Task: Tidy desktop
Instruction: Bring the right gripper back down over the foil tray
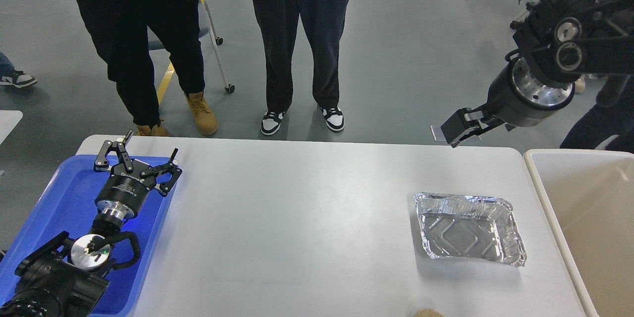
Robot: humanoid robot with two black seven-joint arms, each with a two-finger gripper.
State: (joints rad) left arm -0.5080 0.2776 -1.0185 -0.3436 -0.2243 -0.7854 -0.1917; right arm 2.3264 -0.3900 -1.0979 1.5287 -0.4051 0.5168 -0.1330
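The white desktop (pixel 297 228) fills the lower view. An empty, crinkled foil tray (pixel 468 230) lies on its right part. My left gripper (pixel 138 158) is open and empty, held over the far end of the blue tray (pixel 64 198) at the desktop's left edge. My right gripper (pixel 458 131) hangs in the air above the desktop's far right edge, beyond and above the foil tray and apart from it. It is seen side-on and dark, so I cannot tell its fingers apart.
A beige bin (pixel 545 193) stands against the desktop's right edge. Two people (pixel 297 34) stand just beyond the far edge, and another is at the far right. A small tan thing (pixel 426 313) peeks in at the bottom edge.
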